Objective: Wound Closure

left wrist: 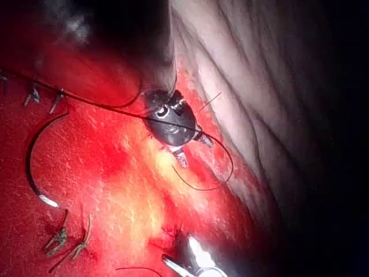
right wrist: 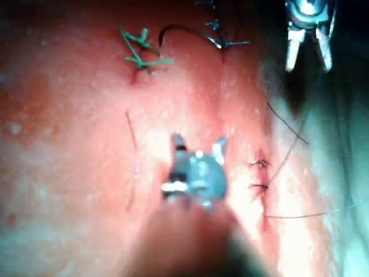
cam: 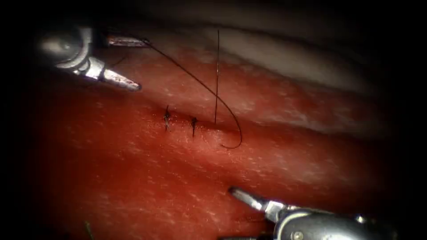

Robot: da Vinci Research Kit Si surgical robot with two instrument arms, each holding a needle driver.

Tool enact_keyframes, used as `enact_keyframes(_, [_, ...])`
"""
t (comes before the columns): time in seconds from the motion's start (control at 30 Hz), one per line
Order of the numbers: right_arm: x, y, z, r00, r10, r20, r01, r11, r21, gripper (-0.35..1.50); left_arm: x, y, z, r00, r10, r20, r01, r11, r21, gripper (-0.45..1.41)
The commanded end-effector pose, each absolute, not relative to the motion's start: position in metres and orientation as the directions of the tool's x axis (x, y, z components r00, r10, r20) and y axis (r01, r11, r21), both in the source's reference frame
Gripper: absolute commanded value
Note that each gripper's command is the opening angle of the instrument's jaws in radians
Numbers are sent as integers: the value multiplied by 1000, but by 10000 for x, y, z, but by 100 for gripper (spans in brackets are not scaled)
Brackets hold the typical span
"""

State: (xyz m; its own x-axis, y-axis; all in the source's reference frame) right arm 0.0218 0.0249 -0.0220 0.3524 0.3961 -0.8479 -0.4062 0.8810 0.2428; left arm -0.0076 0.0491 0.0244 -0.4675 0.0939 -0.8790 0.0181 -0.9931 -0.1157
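red tissue, two knots, loose thread.

The left hand reaches in from the upper left, jaws spread wide. The right hand enters from the lower right, jaws also parted.

The tissue is the surface carrying everything, red and wet with fluid, paler along its far edge. Two knotted stitches sit side by side on the cut. Dark thread lies looped across the tissue, curling to the right of the stitches.
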Motion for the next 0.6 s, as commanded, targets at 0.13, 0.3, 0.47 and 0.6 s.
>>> enact_keyframes(0.13, [227,249,-216,347,397,-849,-407,880,245,120,-81,495,228,-240,238,-941,-21,-971,-240,58])
enact_keyframes(0.3, [230,246,-214,347,395,-850,-403,882,245,120,-78,512,220,-115,402,-908,-80,-915,-395,60])
enact_keyframes(0.47, [231,244,-213,343,398,-851,-402,881,249,120,-84,502,204,-15,482,-876,-62,-875,-481,56])
enact_keyframes(0.6, [231,244,-212,344,397,-851,-403,881,249,120,-89,499,175,71,500,-863,-9,-865,-502,57])
